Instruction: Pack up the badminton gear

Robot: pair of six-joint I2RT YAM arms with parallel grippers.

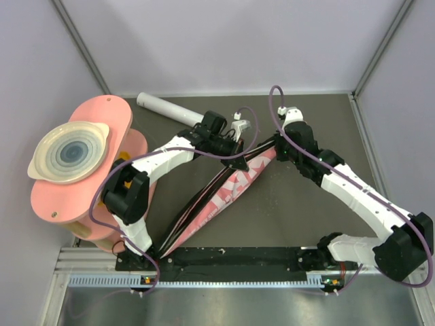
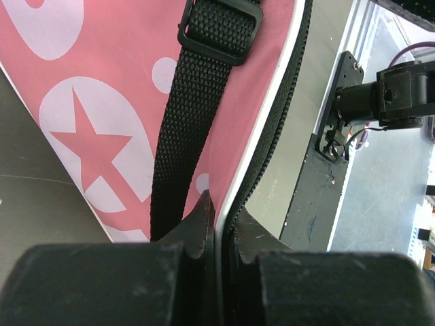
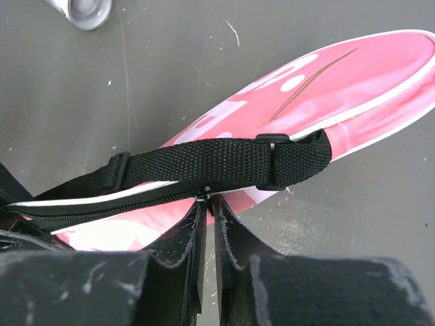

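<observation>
The pink "SPORT" bag (image 1: 228,193) lies diagonally on the table, its wide end far right, with a black strap (image 2: 194,102) along its zip edge. My left gripper (image 1: 236,161) is shut on the bag's white-piped zip edge (image 2: 221,214). My right gripper (image 1: 273,151) is at the bag's wide end, shut on the small metal zipper pull (image 3: 207,192) just under the strap (image 3: 217,163). The bag also shows in the right wrist view (image 3: 340,81). The long white tube (image 1: 166,107) lies on the table at the back left, and its end shows in the right wrist view (image 3: 85,10). No rackets or shuttlecocks are in view.
Pink rounded boards (image 1: 112,119) with a white ringed dish (image 1: 68,151) stand at the left edge, close to the left arm. The dark table (image 1: 299,217) is walled at the back and on both sides. A black rail (image 1: 238,258) runs along the near edge.
</observation>
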